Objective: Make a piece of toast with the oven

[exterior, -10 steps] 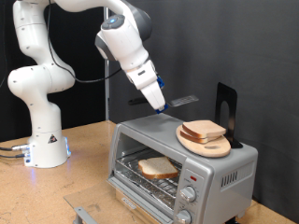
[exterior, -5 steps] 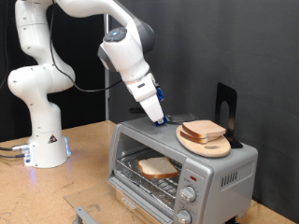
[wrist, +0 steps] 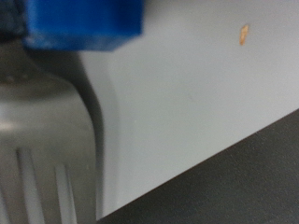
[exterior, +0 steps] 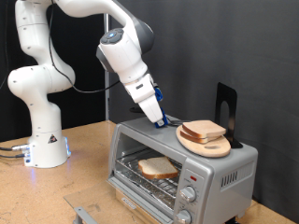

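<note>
Arm: the white Panda arm [exterior: 37, 84] is seen angled down towards the oven's roof
Claw: the claw [exterior: 160, 119] is lowered onto the top of the oven, just beside the wooden plate; whether its fingers are spread or closed cannot be told
Oven: the silver-grey oven [exterior: 182, 168] is stood on the wooden worktop [exterior: 84, 168], door dropped open
Toast: the piece of toast [exterior: 157, 167] is seen lying flat on the wire rack inside the oven
Plate: a round wooden plate [exterior: 207, 143] with two stacked bread slices [exterior: 203, 130] is set on the oven's roof
Wrist view: a blue block [wrist: 82, 23] and pale grey metal are shown close up
</note>
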{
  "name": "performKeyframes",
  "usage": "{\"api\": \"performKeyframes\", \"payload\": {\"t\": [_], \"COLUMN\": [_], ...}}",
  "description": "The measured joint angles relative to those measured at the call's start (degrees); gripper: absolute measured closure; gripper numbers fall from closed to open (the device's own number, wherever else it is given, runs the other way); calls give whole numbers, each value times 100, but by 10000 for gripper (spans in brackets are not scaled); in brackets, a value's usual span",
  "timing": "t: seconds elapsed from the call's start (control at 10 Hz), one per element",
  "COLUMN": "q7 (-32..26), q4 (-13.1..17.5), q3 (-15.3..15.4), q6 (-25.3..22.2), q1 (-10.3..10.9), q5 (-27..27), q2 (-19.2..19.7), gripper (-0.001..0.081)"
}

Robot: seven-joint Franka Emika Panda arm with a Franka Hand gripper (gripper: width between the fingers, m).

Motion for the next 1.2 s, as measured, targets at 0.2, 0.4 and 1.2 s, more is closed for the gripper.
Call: {"api": "performKeyframes", "payload": {"t": [0.2, 0.4, 1.2], "q7": [-158, -241, -533], "q4": [13, 13, 78], "q3": [-180, -343, -802], "q6": [-257, -490, -1058], "q1": [-6, -29, -114], "q5": [54, 55, 293], "q2": [-79, -212, -606], "gripper": [124, 124, 124]}}
